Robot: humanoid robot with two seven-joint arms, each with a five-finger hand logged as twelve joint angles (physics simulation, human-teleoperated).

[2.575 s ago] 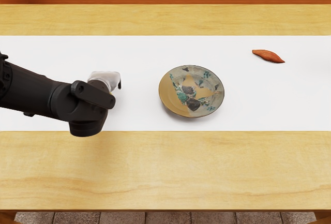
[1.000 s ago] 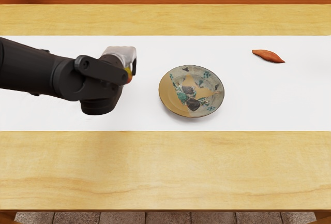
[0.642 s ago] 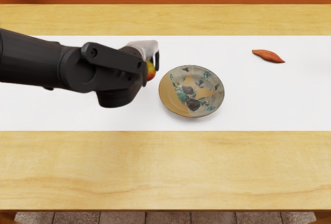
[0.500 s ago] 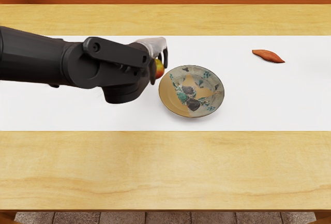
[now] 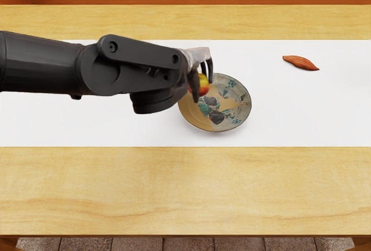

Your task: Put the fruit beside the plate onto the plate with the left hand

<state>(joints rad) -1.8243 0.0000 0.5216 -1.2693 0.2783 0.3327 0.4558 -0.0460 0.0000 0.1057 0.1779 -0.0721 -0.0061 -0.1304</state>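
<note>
One left hand [image 5: 197, 68], clasped around a red-yellow fruit [image 5: 203, 83], hovers over the left rim of the patterned plate [image 5: 232, 123] (fruit not yet set down). We would carry it nearer the plate's middle, lower until it touches, then release gently.

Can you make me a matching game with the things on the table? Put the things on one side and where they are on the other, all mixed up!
Things:
1. fruit
2. plate
3. orange piece

Places:
a. lies alone, far right on the white cloth
b. held in the left hand, at the plate's left edge
c. sits in the middle of the cloth

Pairs: 1-b, 2-c, 3-a
</note>
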